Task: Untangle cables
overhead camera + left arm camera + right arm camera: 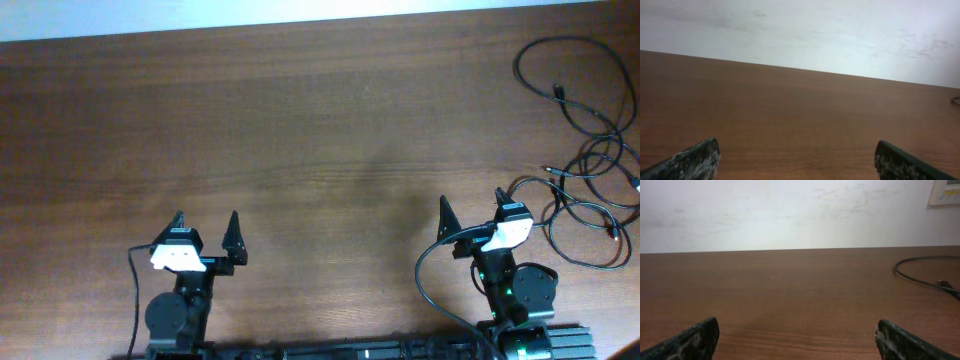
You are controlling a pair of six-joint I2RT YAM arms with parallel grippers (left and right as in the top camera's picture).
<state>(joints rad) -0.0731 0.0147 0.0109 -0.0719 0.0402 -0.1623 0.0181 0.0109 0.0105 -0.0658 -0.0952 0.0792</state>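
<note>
The cables (557,92) are thin black cords lying in loose, overlapping loops on the far right of the brown table (320,120), with small plug ends showing. One loop of cable (912,278) appears at the right of the right wrist view, and a sliver of cable (956,101) at the edge of the left wrist view. My right gripper (473,203) stands open just left of the loops and touches none of them. My left gripper (205,222) is open at the near left, far from them. Bare wood lies between the fingers of the left gripper (797,152) and of the right gripper (797,332).
Both arm bases (180,315) sit at the table's near edge. A thicker black wire (425,275) fixed to the right arm curves beside its base. A white wall (790,210) rises behind the table's far edge.
</note>
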